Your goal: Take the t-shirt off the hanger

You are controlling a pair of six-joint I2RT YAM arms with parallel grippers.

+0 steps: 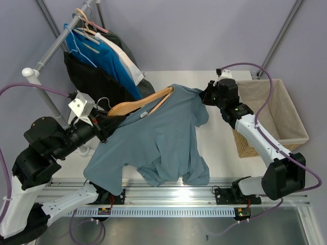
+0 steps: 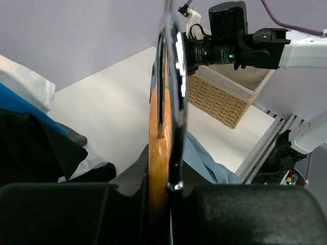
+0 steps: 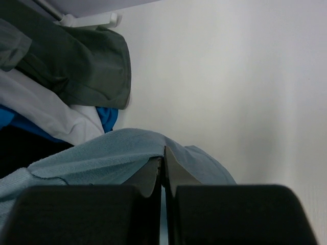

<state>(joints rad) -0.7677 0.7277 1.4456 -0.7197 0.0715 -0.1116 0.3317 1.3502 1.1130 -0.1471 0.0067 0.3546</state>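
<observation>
You are clamping the left gripper [image 1: 103, 124] on the wooden hanger [image 1: 139, 103] at its neck, beside the metal hook [image 2: 171, 76], and your right gripper [image 1: 206, 95] is pinching shut on a fold of the blue-grey t-shirt [image 1: 158, 138] at its sleeve. The shirt is hanging between your two grippers, sagging toward the near edge of the table [image 1: 219, 158]. Fabric is hiding the hanger's near arm, and you are not getting a clear look at whether the hem is touching the table.

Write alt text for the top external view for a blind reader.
A grey-blue t-shirt hangs partly off a wooden hanger above a white table. The left end effector grips the hanger; the right end effector pinches the shirt. A wicker basket stands at right.
</observation>
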